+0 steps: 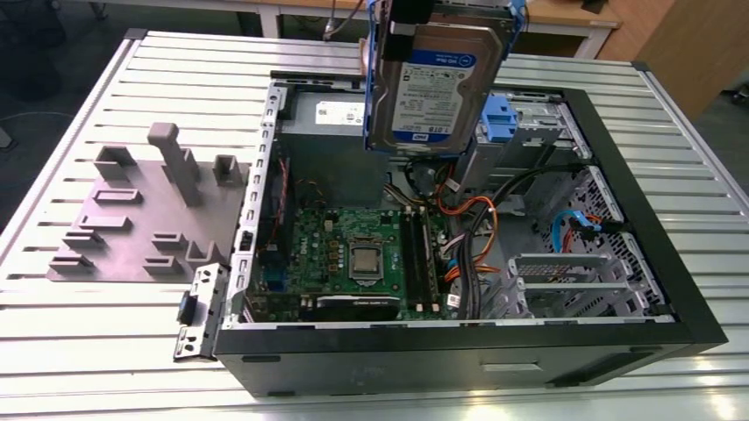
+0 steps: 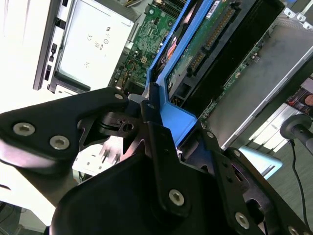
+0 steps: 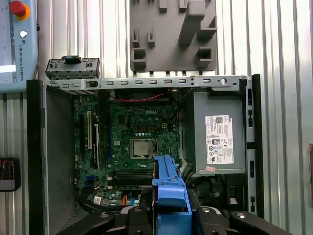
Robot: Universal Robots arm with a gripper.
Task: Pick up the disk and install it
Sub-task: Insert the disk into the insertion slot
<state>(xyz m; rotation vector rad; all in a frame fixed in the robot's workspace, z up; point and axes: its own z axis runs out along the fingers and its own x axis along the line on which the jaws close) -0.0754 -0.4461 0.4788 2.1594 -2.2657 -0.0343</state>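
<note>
The disk (image 1: 433,83), silver-grey with a white-and-blue label and blue side rails, hangs upright in the air above the back of the open computer case (image 1: 655,289). My gripper (image 1: 451,16) is shut on its upper end at the top edge of the exterior view. In the second wrist view the black fingers (image 2: 151,132) clamp the blue rail (image 2: 178,120), and the disk's green circuit board (image 2: 205,46) faces the camera. The first wrist view looks straight down along the blue rail (image 3: 168,193) into the case.
Inside the case lie the motherboard (image 1: 351,254), a grey power supply with a white sticker (image 3: 217,139), cables (image 1: 468,219) and a drive bay with a blue latch (image 1: 501,118). A grey fixture plate (image 1: 140,219) sits on the slatted table at the exterior view's left. A teach pendant (image 3: 17,44) lies nearby.
</note>
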